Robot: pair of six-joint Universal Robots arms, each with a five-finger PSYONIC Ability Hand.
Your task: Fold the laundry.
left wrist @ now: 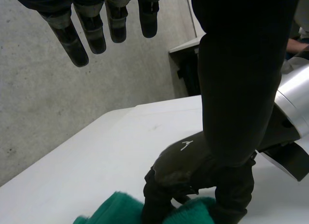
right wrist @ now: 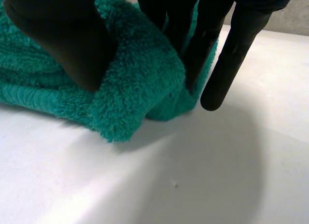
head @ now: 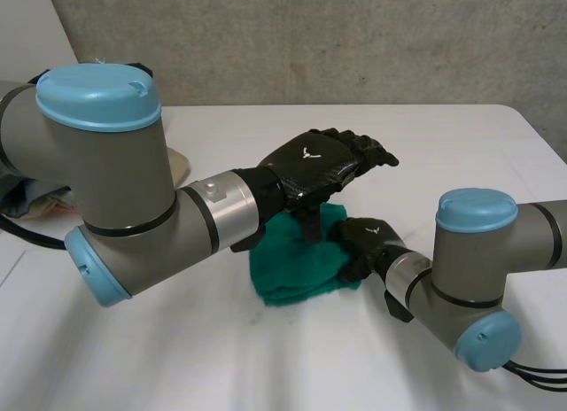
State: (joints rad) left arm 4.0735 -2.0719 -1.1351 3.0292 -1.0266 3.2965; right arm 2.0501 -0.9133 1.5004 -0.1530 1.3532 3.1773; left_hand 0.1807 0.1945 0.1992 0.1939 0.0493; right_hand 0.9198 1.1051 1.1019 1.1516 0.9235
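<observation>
Towel (head: 297, 269), green terry, folded in layers; its right edge is pinched between the thumb and fingers (right wrist: 234, 55) of the right hand (head: 363, 238), the fingers dug into the pile; left hand (head: 321, 167) is above the towel, fingers (left wrist: 70, 40) straight and spread, holding nothing, thumb pointing down toward the cloth, contact not discernible; towel lies about mid-table (head: 177, 358), well apart from every edge; grey arms reach in from either side.

Setting: robotics lab or test room. Evidence: bare grey concrete wall (head: 310, 39); plain white counter (head: 461, 154); grey left arm (head: 115, 189) and right arm (head: 496, 243), light-blue caps, reaching over it.
</observation>
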